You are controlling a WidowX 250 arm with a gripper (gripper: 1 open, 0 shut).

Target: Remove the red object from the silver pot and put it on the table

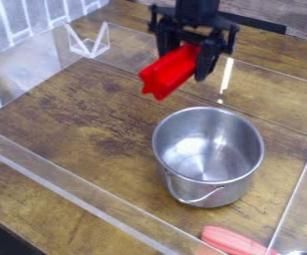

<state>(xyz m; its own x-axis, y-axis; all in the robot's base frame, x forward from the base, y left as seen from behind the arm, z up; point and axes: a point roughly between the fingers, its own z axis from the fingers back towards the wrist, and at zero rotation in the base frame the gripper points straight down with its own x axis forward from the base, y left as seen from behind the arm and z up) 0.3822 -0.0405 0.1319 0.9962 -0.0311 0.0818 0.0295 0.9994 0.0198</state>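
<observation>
1 gripper [188,44], black and a little blurred, at the upper middle of the view, jaws closed on the upper end of 1 red object [169,72], which hangs tilted, its lower end toward the left. Red piece is outside the silver pot [207,157], in the air up and to the left of its rim; pot upright on the wood-grain table [90,120], wire handle [200,195] down along its near side, 1 salmon-red rounded piece [233,241] near the bottom edge.

I hold the red object [169,72] in my black gripper [183,48], tilted, above the table [77,129] and apart from the silver pot [208,157]. The pot stands upright, its wire handle [196,199] down against its side. A salmon-red rounded thing [233,240] lies near the pot.
</observation>
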